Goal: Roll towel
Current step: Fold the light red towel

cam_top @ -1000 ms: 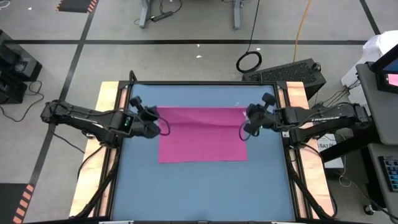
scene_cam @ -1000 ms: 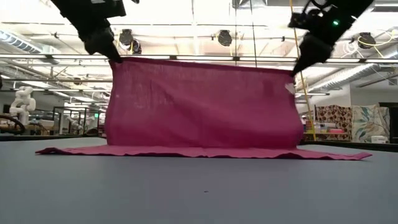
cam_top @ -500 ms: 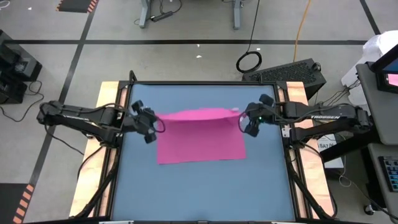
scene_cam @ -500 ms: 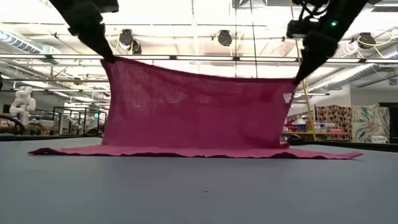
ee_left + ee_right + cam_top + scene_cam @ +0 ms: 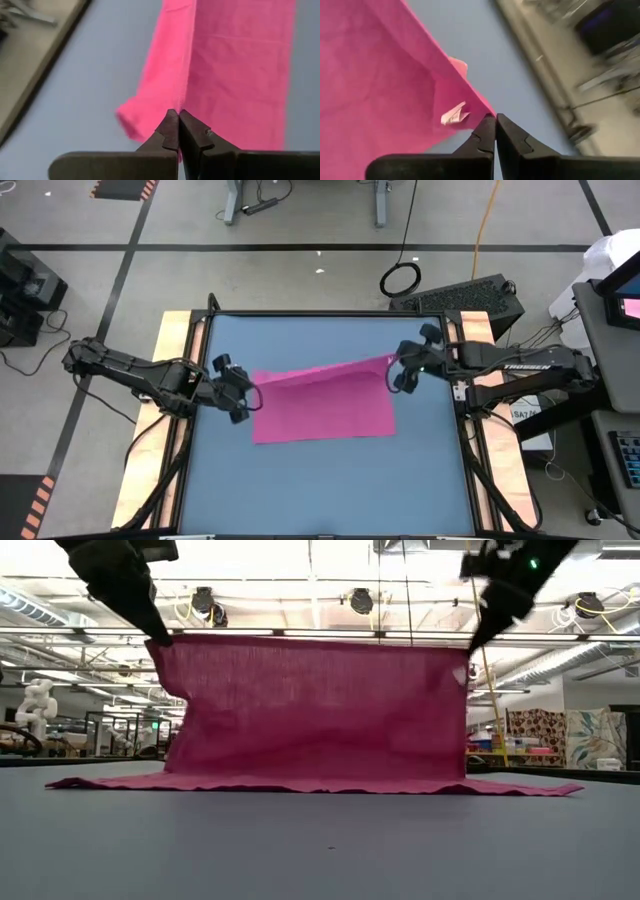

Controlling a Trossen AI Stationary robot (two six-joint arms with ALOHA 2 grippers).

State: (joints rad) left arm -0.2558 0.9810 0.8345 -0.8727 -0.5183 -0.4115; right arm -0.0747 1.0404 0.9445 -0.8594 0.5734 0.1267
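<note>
The magenta-pink towel point(image 5: 325, 405) is held up by one long edge between my two grippers and hangs like a curtain in the low view point(image 5: 320, 710). Its lower part point(image 5: 320, 783) lies flat on the blue tabletop. A small white tag point(image 5: 454, 114) sits near the right raised corner. My left gripper point(image 5: 247, 392) is shut on the left raised corner. My right gripper point(image 5: 393, 372) is shut on the right raised corner. In the low view the left gripper point(image 5: 160, 638) and the right gripper point(image 5: 473, 642) stand at about the same height. My left gripper pinches the towel's raised left corner point(image 5: 182, 100) between its two fingertips, coming slanting down from the table's left. The cloth hangs below the fingers, fairly taut along the top edge, with its lower part on the table. My right gripper pinches the towel's raised right corner point(image 5: 485, 107), just beside the white tag, between its two fingertips. It comes slanting down from the table's right. The cloth hangs below it, with its lower part on the table.
Wooden rails run along the table's left side point(image 5: 175, 380) and right side point(image 5: 478, 340). Bare blue tabletop point(image 5: 330, 490) lies between the towel and the near edge. A dark box point(image 5: 470, 295) lies on the floor beyond the far right corner.
Both grippers have kept their hold. My left gripper has moved a little toward the table's near edge. My right gripper dipped, then rose again. The towel's top edge sagged toward the right and is level again.
</note>
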